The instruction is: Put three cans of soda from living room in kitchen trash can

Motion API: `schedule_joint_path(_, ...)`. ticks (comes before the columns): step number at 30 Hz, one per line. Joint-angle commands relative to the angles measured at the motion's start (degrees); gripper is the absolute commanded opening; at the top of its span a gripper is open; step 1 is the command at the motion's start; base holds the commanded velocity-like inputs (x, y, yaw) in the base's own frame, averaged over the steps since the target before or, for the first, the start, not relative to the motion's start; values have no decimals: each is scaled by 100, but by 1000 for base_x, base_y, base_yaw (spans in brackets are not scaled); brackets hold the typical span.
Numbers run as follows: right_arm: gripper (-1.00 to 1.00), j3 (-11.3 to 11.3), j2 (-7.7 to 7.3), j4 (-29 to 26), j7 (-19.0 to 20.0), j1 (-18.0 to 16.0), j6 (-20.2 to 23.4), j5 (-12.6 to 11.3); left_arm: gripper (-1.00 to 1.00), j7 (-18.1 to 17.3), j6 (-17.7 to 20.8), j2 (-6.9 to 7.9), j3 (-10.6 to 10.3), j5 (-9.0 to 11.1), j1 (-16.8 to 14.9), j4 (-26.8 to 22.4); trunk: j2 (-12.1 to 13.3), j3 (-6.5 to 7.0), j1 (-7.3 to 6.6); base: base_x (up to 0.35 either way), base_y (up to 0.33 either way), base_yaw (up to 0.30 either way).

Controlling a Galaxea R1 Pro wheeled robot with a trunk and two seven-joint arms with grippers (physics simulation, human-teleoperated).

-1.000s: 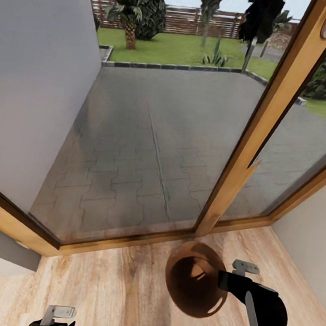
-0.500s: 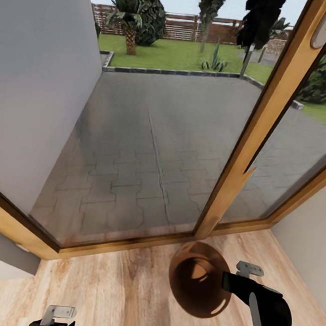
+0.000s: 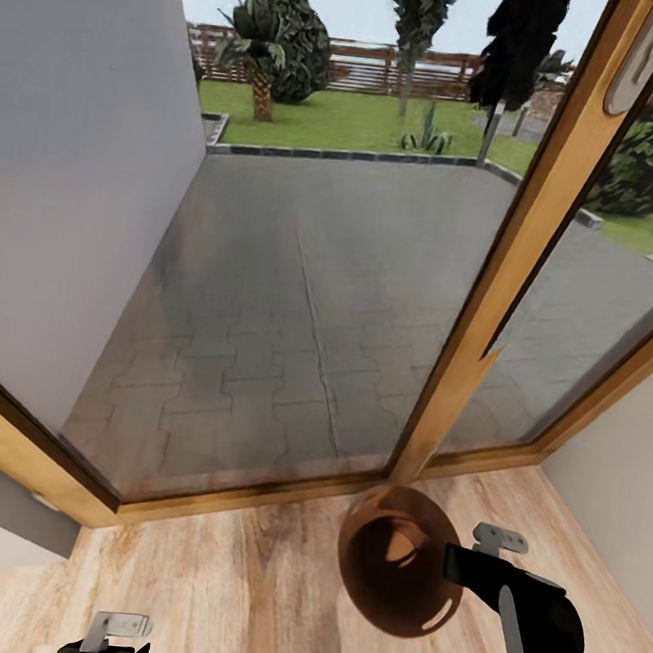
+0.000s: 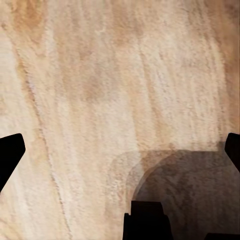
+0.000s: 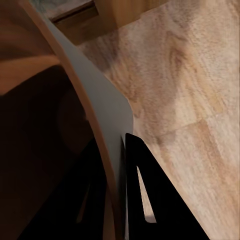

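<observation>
Head view: the right gripper pinches the rim of the tash can, tilted above the wood floor near the glass doors, its visible interior canless, while the left gripper hangs wide and empty, the job apparently barely begun.

round brown tapered trash can: smooth, copper-brown sheen inside
light plank floor: matt grained wood
door frame: honey-coloured wood
grey patio paving: rough interlocking stone
</observation>
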Motion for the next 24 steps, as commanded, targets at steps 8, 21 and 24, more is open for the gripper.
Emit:
schedule_joint_path(8, -100, 1, 1, -1, 25, -1, 5, -105, 100, 0, 2, 0, -2, 6, 0, 8, 0, 75, 0, 0, 0, 0)
schedule_joint_path(21, -100, 1, 1, -5, 25, -1, 5, -94, 100, 0, 2, 0, 2, 9, 0, 5, 0, 196, 0, 0, 0, 0)
schedule_joint_path(24, -100, 1, 1, -7, 25, -1, 5, -90, 100, 0, 0, 0, 3, 9, 0, 4, 0, 224, 0, 0, 0, 0)
